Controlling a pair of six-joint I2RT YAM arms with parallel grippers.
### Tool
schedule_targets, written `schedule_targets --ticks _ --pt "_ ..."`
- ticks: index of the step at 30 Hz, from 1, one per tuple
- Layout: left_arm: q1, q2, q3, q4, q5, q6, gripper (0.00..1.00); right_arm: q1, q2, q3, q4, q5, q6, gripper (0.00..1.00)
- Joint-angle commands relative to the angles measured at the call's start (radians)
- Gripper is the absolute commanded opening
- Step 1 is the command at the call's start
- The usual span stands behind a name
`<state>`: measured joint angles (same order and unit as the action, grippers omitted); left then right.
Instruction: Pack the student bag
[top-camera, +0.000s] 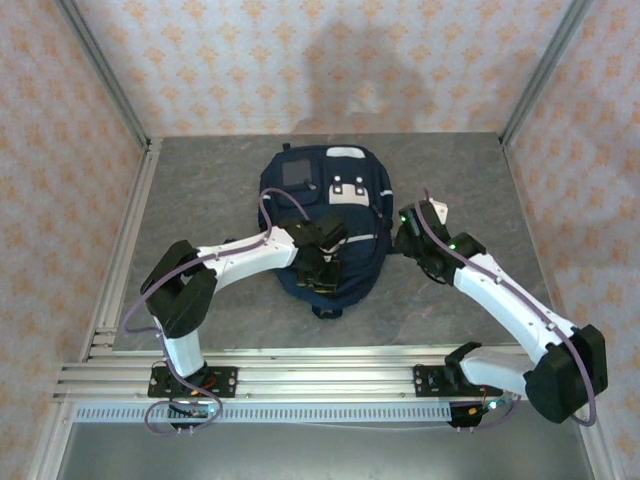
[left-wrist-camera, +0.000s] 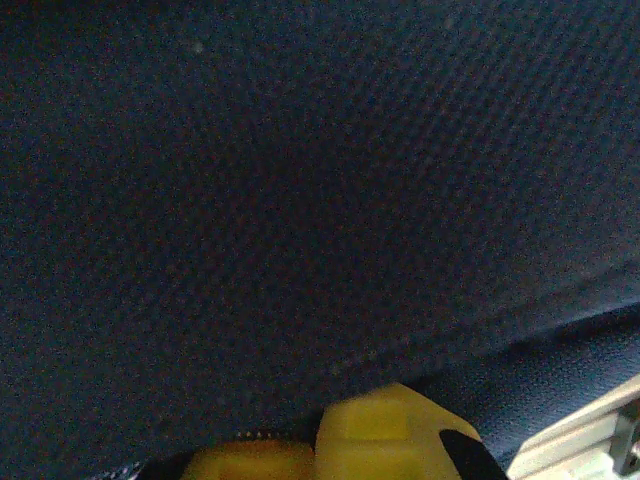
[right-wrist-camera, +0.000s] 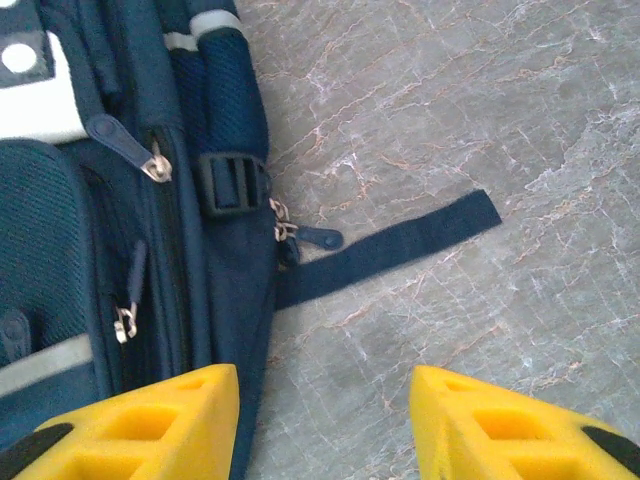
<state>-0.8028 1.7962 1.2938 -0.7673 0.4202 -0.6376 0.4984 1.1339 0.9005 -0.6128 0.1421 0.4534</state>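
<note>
Right gripper (right-wrist-camera: 325, 400) stands apart and empty. A zip pull (right-wrist-camera: 318, 238) lies just ahead of its gap, on the edge of the bag (right-wrist-camera: 60, 250) beside one jaw. Close squarely on that pull. Left gripper (top-camera: 322, 270) is closed tight against the bag's fabric and should hold it taut.

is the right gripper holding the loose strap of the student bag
No, the right gripper is open and empty, and the loose strap of the student bag lies flat on the table beyond its fingers.

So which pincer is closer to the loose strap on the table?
Right. The right pincer hovers open near the strap; the left pincer rests on the student bag, farther off.
</note>
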Motion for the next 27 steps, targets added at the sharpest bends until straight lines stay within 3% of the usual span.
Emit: schedule_targets --ticks 1,2,3,5,6,7,10,13,16,18,19,21,24,27 --pt "-0.029 -0.025 0.006 -0.046 0.075 0.094 0.00 -0.001 -0.044 -0.020 0.016 0.041 -0.026 0.48" --pt "-0.029 -0.031 0.006 -0.054 0.067 0.097 0.00 -0.001 -0.050 -0.019 0.018 0.043 -0.031 0.48" --pt "-0.028 -0.039 0.008 -0.064 0.057 0.098 0.06 -0.001 -0.052 -0.012 0.015 0.044 -0.037 0.51" --pt "-0.029 -0.060 0.016 -0.078 0.056 0.125 0.30 -0.001 -0.051 0.012 -0.003 0.031 -0.058 0.70" --pt "-0.029 -0.079 0.015 -0.068 0.083 0.142 0.58 -0.001 -0.050 0.034 -0.016 0.022 -0.073 1.00" --pt "-0.029 -0.103 0.011 -0.049 0.100 0.147 0.96 -0.001 -0.054 0.047 -0.018 -0.005 -0.093 0.99" --pt "-0.027 -0.193 0.013 -0.004 0.061 0.162 1.00 -0.001 -0.103 0.066 0.043 -0.120 -0.177 0.99" --pt "0.003 -0.290 0.013 0.017 -0.092 0.194 1.00 -0.001 -0.154 0.073 0.077 -0.026 -0.167 0.99" --pt "0.089 -0.414 -0.044 0.048 -0.373 0.179 1.00 -0.001 -0.161 0.057 0.151 0.054 -0.188 0.99" --pt "0.158 -0.504 -0.119 0.102 -0.638 0.183 1.00 -0.001 -0.149 0.047 0.205 0.081 -0.227 0.99" --pt "0.178 -0.542 -0.166 0.147 -0.749 0.220 1.00 -0.001 -0.148 0.039 0.235 0.088 -0.249 0.99" --pt "0.237 -0.621 -0.307 0.314 -0.867 0.398 1.00 -0.001 -0.143 0.006 0.326 0.086 -0.291 0.99" --pt "0.335 -0.649 -0.522 0.580 -0.947 0.623 1.00 -0.001 -0.141 -0.078 0.499 0.070 -0.400 0.99" --pt "0.490 -0.635 -0.675 0.753 -0.859 0.639 1.00 -0.001 -0.152 -0.220 0.781 0.032 -0.563 0.99"
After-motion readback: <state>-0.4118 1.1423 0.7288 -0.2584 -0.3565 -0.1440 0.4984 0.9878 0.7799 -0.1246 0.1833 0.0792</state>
